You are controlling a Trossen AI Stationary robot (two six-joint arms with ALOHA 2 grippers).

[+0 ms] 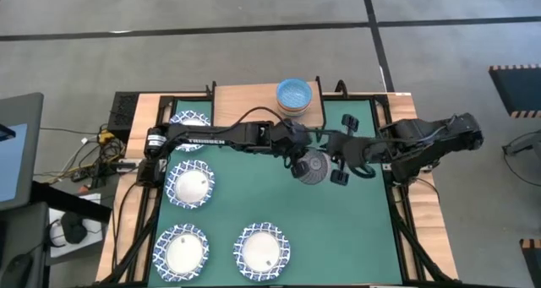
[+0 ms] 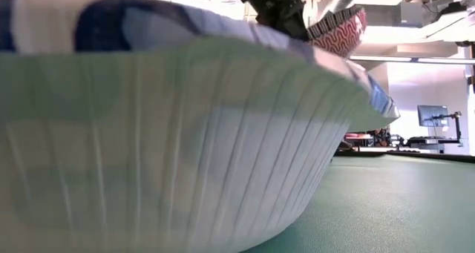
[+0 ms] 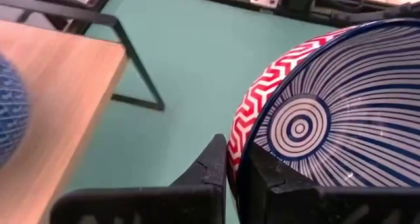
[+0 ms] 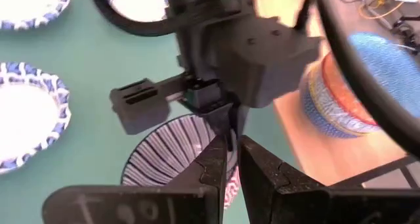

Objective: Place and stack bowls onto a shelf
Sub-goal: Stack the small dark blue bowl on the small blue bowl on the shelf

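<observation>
The left gripper [image 3: 233, 178] is clamped on the rim of the ray-patterned bowl [image 1: 311, 167], held above the green mat [image 1: 355, 229] just short of the shelf [image 1: 245, 102]; the right gripper [image 4: 231, 168], apparently closed, hovers beside it; next, carry the ray-patterned bowl onto the stacked small bowls [image 1: 293, 95].

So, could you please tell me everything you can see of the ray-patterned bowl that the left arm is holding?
The ray-patterned bowl is glossy, apparently ceramic: thin blue rays run from concentric rings at its white centre, and the outside carries a red-and-white zigzag. It hangs tilted above the green mat, in front of the shelf. The left gripper pinches its rim; the right gripper hovers beside the bowl.
</observation>
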